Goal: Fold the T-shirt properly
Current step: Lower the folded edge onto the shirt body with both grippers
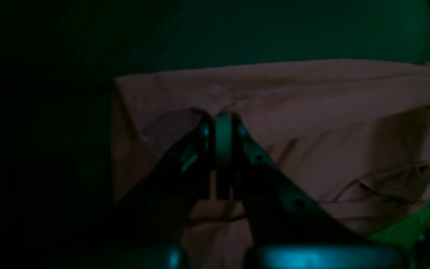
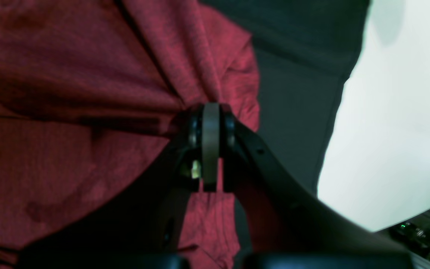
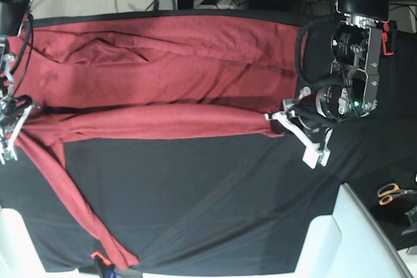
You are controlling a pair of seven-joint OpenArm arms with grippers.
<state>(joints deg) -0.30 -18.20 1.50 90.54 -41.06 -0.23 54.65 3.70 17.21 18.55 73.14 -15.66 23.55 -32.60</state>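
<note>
T-shirt [image 3: 163, 73] fabric — thin, soft brick-red knit, plain — lies rumpled across the far half of the black cloth sheet [image 3: 208, 187] on the bench, one sleeve trailing near-left. Left pincer [image 3: 277, 122] and right pincer [image 3: 14, 112] each clamp a pinched fold of its edge.

dim, green-tinted left wrist view; soft blur in right wrist view; evenly bright base view

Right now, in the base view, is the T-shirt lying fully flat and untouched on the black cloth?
No, both grippers pinch the T-shirt, stretching one edge between them.
</note>
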